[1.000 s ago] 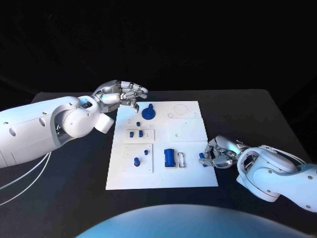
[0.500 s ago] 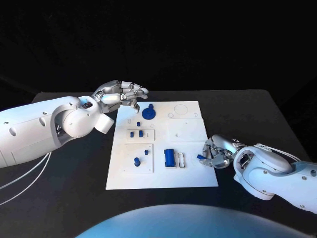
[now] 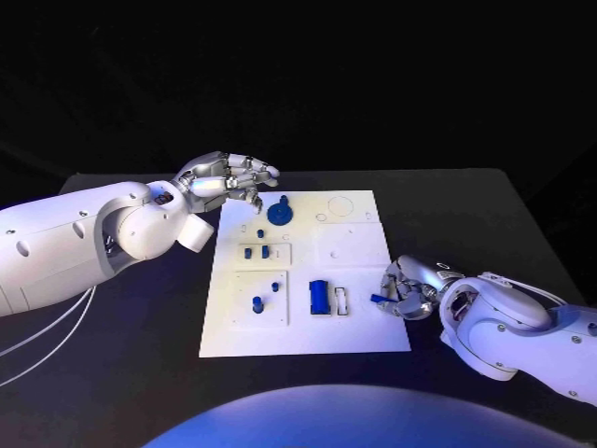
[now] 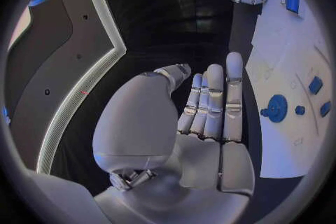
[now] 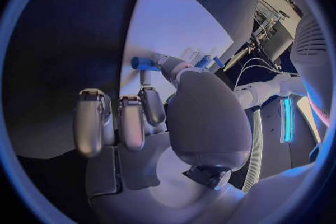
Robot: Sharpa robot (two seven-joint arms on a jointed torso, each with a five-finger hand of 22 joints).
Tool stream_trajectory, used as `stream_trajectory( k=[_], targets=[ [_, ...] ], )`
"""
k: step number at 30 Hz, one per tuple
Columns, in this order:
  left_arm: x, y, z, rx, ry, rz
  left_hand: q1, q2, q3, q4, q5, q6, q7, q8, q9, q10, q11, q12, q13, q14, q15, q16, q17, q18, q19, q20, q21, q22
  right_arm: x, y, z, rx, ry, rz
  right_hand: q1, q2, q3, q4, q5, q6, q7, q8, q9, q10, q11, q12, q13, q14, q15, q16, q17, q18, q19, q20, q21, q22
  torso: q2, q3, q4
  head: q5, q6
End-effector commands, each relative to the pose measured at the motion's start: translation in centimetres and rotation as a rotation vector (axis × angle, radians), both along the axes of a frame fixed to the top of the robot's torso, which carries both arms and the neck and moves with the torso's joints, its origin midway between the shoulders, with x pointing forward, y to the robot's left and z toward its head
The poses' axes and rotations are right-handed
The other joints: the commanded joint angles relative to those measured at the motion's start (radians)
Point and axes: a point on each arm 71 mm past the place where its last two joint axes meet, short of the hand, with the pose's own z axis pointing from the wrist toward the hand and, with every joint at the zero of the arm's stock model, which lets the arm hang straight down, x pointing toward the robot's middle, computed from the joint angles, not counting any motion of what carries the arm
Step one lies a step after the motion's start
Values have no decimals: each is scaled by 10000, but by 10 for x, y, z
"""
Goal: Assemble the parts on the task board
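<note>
Nearest us, we see the right robot hand (image 3: 409,287) at the right edge of the task board (image 3: 353,247), pinching a small blue peg (image 3: 380,299) in its fingertips. On the board sit a blue block (image 3: 319,297), then small blue pieces (image 3: 255,252), then a round blue gear (image 3: 281,214). Farthest off, the left robot hand (image 3: 229,177) hovers by the board's far-left corner above the black surface (image 3: 474,205), fingers together, holding nothing.

White task board (image 3: 359,327) flat between both hands; small blue parts (image 3: 319,297) scattered across it, one blue peg (image 3: 378,299) pinched by right hand (image 3: 409,287).
</note>
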Motion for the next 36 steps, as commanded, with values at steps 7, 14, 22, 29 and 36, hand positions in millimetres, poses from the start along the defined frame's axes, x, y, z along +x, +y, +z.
stream_trajectory(
  k=[7,14,22,29,36],
  targets=[
    [-2,-2,1,-67,-26,-240,-111,10,42,-38,-25,-56,18,68,9,-94,-4,16,11,-47,50,-44,11,144,-16,75,-40,-17,-9,9,7,2474,88,-900,-491,379,737,-288,69,-29,-127,193,254,197,-52,220,364,695,-98,73,960,-168,377,-94,222,1956,9,11,14,3,0],
    [-2,-1,1,-66,-17,-253,-139,27,45,-22,-25,-59,25,73,9,-96,1,17,12,-49,54,-43,13,143,-15,77,-44,-20,-11,16,8,3195,341,-1105,-645,237,814,-453,54,-32,-146,246,340,215,-68,236,389,690,-111,57,936,-169,382,-105,231,1971,7,0,2,3,0],
    [-2,-2,1,-71,-9,-276,-142,31,46,-20,-25,-60,25,74,9,-96,1,17,12,-49,54,-42,14,143,-15,77,-45,-20,-10,25,4,3363,773,-1138,-873,207,818,-426,46,-42,-127,241,367,214,-52,232,395,686,-101,47,923,-160,363,-103,189,1961,10,11,1,5,0],
    [-3,-2,1,-72,-1,-294,-142,31,46,-20,-25,-60,25,74,9,-96,1,17,12,-49,54,-42,14,143,-15,77,-45,-20,-6,32,-5,3305,1499,-1334,-1260,113,669,-347,8,-32,-109,237,408,213,-35,222,400,681,-87,31,900,-152,347,-93,150,1956,13,11,12,30,0],
    [-3,-2,0,-34,-4,-305,-133,43,63,-42,-19,-69,20,82,9,-102,-3,18,14,-50,53,-40,19,145,-11,77,-49,-23,-3,39,-13,3135,2000,-1362,-1528,72,481,-266,2,1,-105,241,441,241,-29,272,450,678,-81,20,887,-150,343,-85,138,1960,13,15,8,42,0]
  ],
)
